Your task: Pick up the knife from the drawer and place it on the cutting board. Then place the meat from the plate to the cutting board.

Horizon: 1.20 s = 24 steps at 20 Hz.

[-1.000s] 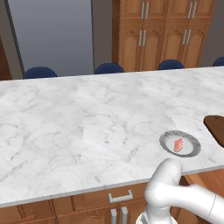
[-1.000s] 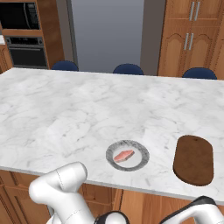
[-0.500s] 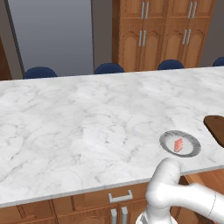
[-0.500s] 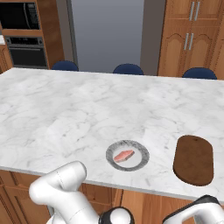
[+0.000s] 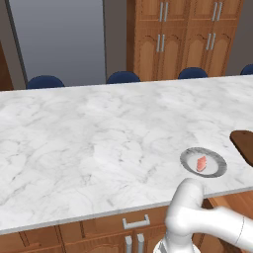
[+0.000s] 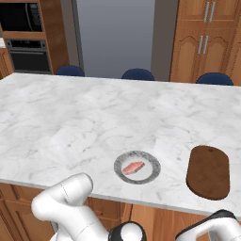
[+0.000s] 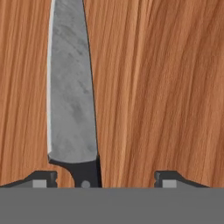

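In the hand view the knife (image 7: pixel 72 92) lies flat on the wooden drawer floor (image 7: pixel 162 87), its grey blade running up the left and its dark handle sitting between the fingertips (image 7: pixel 43 179) of the gripper (image 7: pixel 105 179), nearer the left one; the jaws stand wide, touching nothing. On the marble counter (image 6: pixel 70 122), the meat (image 6: pixel 133 166) rests on the plate (image 6: pixel 137 155), with the board (image 6: pixel 208 172) near its right.

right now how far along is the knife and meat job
Nothing is placed yet. In hand: the fingers straddle the knife handle on the drawer's wood floor, not yet gripping. Left: knife onto the bare cutting board, then the meat off the plate.
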Available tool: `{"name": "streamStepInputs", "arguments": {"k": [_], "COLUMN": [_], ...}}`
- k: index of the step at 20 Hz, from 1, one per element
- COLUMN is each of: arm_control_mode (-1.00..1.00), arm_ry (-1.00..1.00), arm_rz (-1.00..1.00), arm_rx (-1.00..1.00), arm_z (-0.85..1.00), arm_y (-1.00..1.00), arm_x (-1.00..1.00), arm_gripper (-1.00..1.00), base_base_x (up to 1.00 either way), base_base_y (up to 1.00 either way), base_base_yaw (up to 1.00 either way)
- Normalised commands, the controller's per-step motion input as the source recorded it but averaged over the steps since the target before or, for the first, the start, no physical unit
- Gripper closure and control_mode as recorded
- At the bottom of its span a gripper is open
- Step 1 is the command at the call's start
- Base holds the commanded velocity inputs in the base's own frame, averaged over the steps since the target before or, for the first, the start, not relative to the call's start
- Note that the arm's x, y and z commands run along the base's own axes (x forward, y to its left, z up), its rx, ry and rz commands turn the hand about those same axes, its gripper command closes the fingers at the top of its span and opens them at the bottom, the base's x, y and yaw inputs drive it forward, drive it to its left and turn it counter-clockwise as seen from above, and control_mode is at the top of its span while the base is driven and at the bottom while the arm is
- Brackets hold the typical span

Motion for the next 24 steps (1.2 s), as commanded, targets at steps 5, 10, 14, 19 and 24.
{"name": "streamStepInputs", "arguments": {"k": [5, 10, 14, 19, 24], "arm_control_mode": [-1.0, -1.0, -1.0, -1.0, -1.0], "arm_ry": [0.02, 0.0, 0.0, 0.0, 0.01], "arm_rz": [0.0, 0.02, 0.03, 0.05, 0.05], "arm_rx": [-0.06, -0.05, -0.09, -0.08, -0.08], "arm_z": [-0.29, -0.15, -0.23, -0.23, -0.21], "arm_y": [0.12, 0.15, 0.24, 0.17, 0.14], "arm_x": [0.0, -0.18, -0.19, -0.06, 0.0], "arm_gripper": [-1.0, -1.0, -1.0, -1.0, -1.0], "base_base_x": [0.0, 0.0, 0.0, 0.0, 0.0], "base_base_y": [0.0, 0.0, 0.0, 0.0, 0.0], "base_base_yaw": [0.0, 0.0, 0.0, 0.0, 0.0]}}
